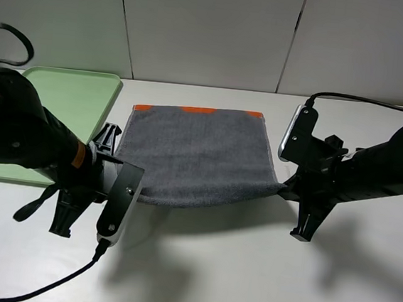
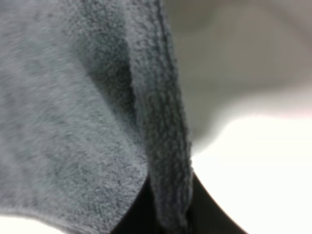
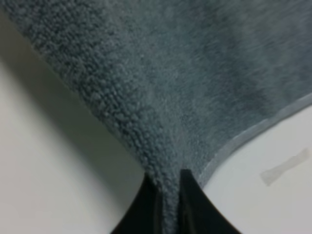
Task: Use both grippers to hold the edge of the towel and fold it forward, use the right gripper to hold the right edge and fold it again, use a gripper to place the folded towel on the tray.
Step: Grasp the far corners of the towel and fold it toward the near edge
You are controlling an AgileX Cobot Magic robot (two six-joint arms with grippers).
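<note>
Left gripper point(image 2: 170, 219): clamped shut on the towel's point(image 1: 198, 151) near-left corner.
Right gripper point(image 3: 168, 195): pinching the near-right corner.
Edge point(image 1: 203, 202): raised, sagging between them.
Fold: carry both corners forward evenly, to the orange band point(image 1: 198, 111).

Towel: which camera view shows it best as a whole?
The exterior high view: it shows the whole towel, from the orange band to the plain near hem. The left wrist view shows only grey cloth pinched in the left gripper, and some white table; the right wrist view, only one corner clamped in the right pincer.
</note>
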